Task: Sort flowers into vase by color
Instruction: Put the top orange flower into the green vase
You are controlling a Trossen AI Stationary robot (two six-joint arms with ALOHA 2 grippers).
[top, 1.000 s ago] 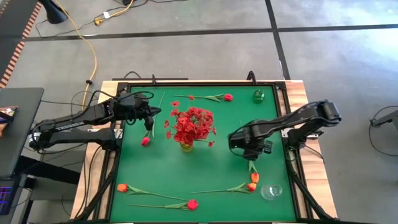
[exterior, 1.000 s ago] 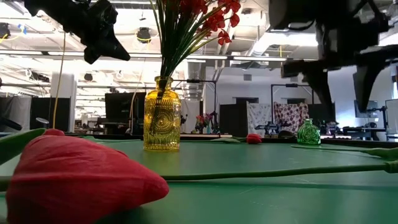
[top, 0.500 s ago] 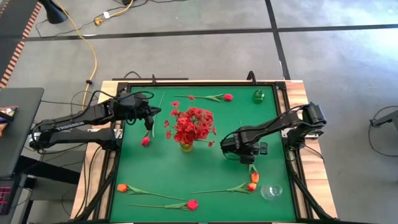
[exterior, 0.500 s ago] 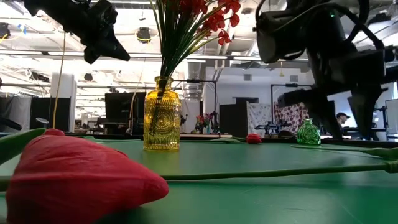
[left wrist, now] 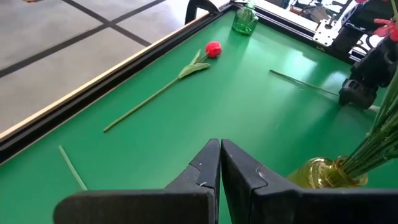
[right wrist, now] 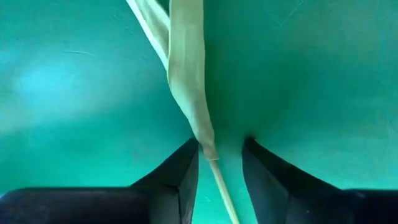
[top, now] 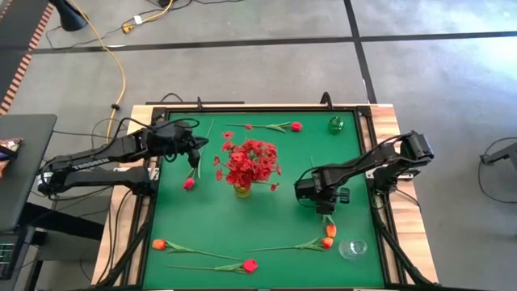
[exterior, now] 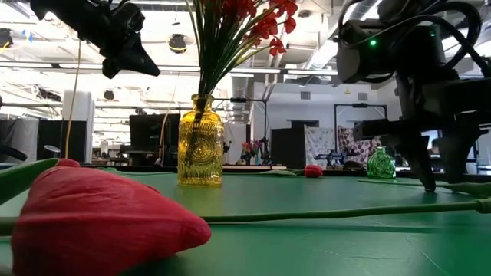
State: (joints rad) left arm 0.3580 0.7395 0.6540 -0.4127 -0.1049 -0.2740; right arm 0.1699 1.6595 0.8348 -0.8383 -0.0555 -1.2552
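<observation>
Covering all but the sides of the bench, the green mat carries the yellow vase of red sprigs at its middle, with tulips lying loose around it. Picking up an orange tulip is the step in hand: the right gripper is down on the mat, fingers astride its stem but not visibly clamped. Next it must pinch firmly, lift, and find a vase. Off left, the left gripper hangs clenched, empty.
</observation>
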